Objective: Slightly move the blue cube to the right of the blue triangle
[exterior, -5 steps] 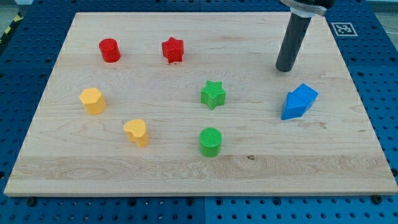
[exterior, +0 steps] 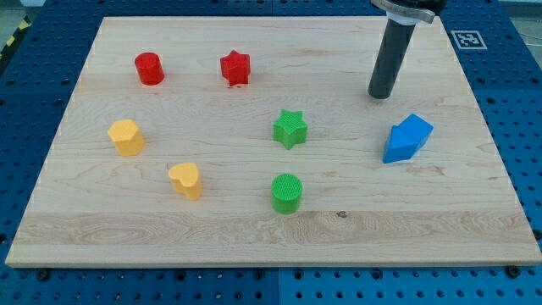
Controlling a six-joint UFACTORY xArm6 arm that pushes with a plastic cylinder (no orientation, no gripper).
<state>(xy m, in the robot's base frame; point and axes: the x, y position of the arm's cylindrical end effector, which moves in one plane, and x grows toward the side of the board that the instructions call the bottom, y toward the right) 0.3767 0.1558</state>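
Observation:
The blue cube (exterior: 417,128) and the blue triangle (exterior: 397,146) sit touching each other at the view's right of the wooden board (exterior: 254,220). The cube is up and to the right of the triangle. My tip (exterior: 380,94) rests on the board above and a little left of both blue blocks, apart from them, with a clear gap to the cube.
A red cylinder (exterior: 149,69) and a red star (exterior: 235,68) lie at the top left. A green star (exterior: 290,129) and a green cylinder (exterior: 287,193) sit mid-board. A yellow hexagon (exterior: 126,137) and a yellow heart (exterior: 185,180) lie at the left.
My tip has slid a little to the left. No block has moved.

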